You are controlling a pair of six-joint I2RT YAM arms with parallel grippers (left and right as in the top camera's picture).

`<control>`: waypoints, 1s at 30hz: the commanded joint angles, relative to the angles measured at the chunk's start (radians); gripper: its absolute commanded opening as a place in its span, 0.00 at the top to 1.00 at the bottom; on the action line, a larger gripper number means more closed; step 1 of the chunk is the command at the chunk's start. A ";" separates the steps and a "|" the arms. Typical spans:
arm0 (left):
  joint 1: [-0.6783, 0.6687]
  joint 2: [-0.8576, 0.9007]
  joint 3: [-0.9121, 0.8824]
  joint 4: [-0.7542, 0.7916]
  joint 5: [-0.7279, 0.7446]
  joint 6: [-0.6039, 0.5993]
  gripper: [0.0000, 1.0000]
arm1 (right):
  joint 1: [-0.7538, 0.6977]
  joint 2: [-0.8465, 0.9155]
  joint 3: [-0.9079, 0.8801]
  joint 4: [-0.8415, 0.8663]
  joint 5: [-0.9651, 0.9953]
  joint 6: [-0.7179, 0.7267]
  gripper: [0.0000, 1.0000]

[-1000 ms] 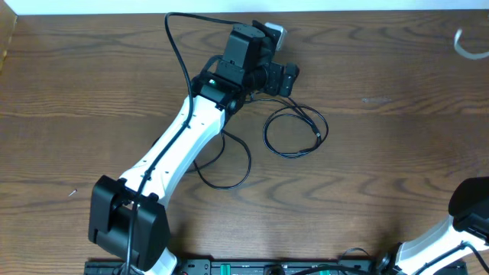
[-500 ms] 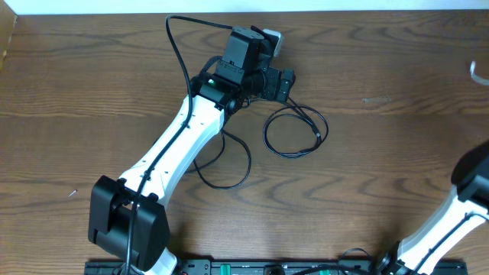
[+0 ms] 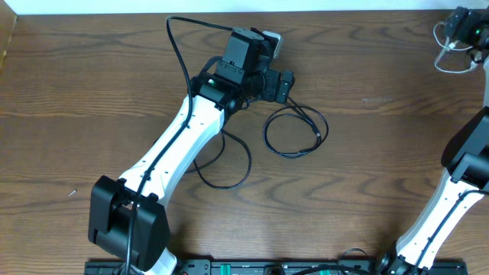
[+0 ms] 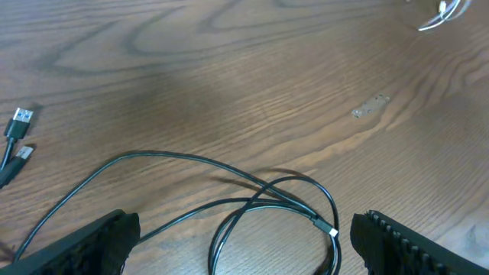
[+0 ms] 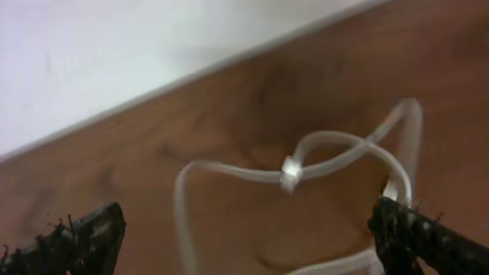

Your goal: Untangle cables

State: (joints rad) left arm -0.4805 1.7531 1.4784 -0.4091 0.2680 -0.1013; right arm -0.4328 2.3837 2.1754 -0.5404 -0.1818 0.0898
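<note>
Crossing in white cable [image 5: 290, 174] shows from the right wrist, inside spread right gripper [image 5: 244, 221]; left gripper [image 4: 244, 225] spread over black cable [image 4: 263, 187].

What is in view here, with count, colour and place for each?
black cable: 1, black, looped at the table's middle
white cable: 1, white, coiled at the far right corner
table: 1, brown wood, under everything
wall: 1, white, along the far edge
left arm: 1, white and black, stretched to the middle
right arm: 1, white and black, along the right edge
left gripper: 1, black, open over the black cable
right gripper: 1, black, open over the white cable
</note>
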 commanded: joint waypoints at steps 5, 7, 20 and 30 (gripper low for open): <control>0.015 -0.025 0.013 -0.025 0.009 0.003 0.05 | -0.006 -0.090 0.147 -0.272 -0.012 -0.046 0.01; 0.025 -0.027 0.013 -0.033 0.009 0.003 0.05 | -0.006 -0.103 0.174 -0.334 -0.011 -0.086 0.01; 0.135 -0.175 0.013 -0.067 0.009 0.003 0.05 | -0.004 -0.269 0.204 -0.550 -0.012 -0.109 0.01; 0.203 -0.350 0.013 -0.221 0.009 0.020 0.05 | 0.003 -0.367 0.204 -0.666 -0.192 -0.165 0.04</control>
State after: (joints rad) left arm -0.2859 1.4494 1.4784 -0.5907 0.2676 -0.1005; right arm -0.4355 2.0548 2.3573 -1.1774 -0.2356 -0.0196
